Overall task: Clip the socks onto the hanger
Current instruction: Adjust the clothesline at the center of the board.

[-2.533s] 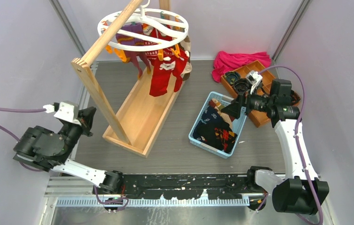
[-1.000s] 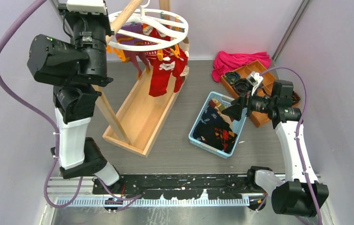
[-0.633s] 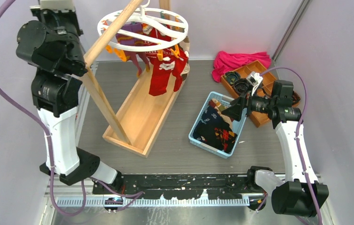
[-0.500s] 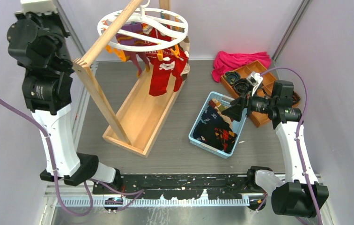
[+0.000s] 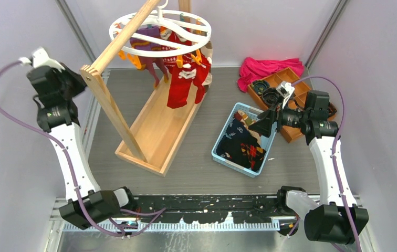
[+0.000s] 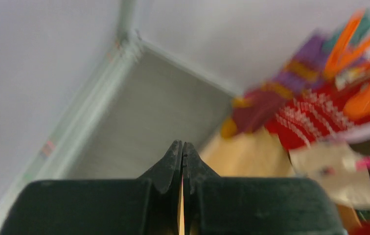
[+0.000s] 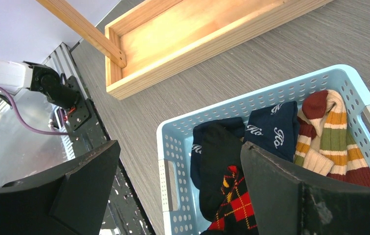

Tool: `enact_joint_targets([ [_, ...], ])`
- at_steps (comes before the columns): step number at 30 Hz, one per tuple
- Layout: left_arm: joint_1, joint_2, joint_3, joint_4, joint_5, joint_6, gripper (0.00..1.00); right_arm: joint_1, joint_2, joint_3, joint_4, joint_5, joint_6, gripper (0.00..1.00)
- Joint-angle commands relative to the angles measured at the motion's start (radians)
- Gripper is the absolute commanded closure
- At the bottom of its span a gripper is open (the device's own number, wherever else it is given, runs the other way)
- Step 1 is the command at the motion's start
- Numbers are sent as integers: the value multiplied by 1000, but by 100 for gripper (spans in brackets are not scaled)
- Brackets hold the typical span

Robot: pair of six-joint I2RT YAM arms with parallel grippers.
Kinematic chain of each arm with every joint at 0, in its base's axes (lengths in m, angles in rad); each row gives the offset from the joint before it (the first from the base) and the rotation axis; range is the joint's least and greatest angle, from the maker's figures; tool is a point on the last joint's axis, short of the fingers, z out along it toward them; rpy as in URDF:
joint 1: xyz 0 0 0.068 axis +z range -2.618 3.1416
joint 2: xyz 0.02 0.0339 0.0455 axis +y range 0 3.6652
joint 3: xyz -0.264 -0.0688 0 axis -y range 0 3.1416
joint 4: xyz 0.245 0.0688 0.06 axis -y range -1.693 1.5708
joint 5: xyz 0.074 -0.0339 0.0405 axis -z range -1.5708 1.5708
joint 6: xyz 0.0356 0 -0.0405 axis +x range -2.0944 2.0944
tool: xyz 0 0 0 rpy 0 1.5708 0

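A round white clip hanger [image 5: 159, 34] hangs from the wooden rack [image 5: 157, 128], with red socks [image 5: 186, 79] and a purple sock [image 5: 152, 58] clipped under it. More socks [image 5: 241, 144] lie in the blue basket [image 5: 223, 131]. My right gripper [image 5: 263, 125] hovers open over the basket's right edge. In its wrist view the right gripper [image 7: 180, 147] frames a black argyle sock [image 7: 229, 196], a navy sock [image 7: 271, 134] and a striped sock [image 7: 330, 132]. My left gripper [image 5: 75, 84] is raised at the far left, shut and empty [image 6: 182, 149]; blurred hanging socks [image 6: 315, 107] show beyond it.
A pink cloth [image 5: 267, 68] and a wooden compartment tray [image 5: 291, 131] holding dark round parts lie at the back right, beside my right arm. The rack's slanted post [image 5: 110, 105] stands just right of my left arm. Walls close in on both sides.
My left arm rose from the left to beside the hanger, then swung back down and leftward, away from it. The right arm and the basket have stayed still.
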Motion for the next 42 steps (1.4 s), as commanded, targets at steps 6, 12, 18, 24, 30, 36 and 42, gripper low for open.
enact_joint_targets([
  [6, -20, -300, -371, 19, 236, -88, 98, -5, -3, 24, -9, -37, -23, 0],
  [12, -98, -301, -454, -29, 314, -103, 98, -5, -15, 28, -20, -46, -30, 0],
  [18, -312, -342, -524, -52, 186, -127, 97, -5, -23, 30, -23, -42, -32, 0],
  [24, -501, -397, -641, 17, 71, -278, 97, -7, -24, 32, -27, -42, -36, 0],
  [30, -740, -326, -645, 96, -187, -414, 97, -7, -25, 33, -30, -39, -39, 0],
  [36, -1024, -108, -542, 120, -497, -488, 96, -10, -25, 37, -40, -34, -41, 0],
  [42, -1151, 24, -464, 215, -558, -506, 97, -17, -27, 38, -37, -21, -36, 0],
])
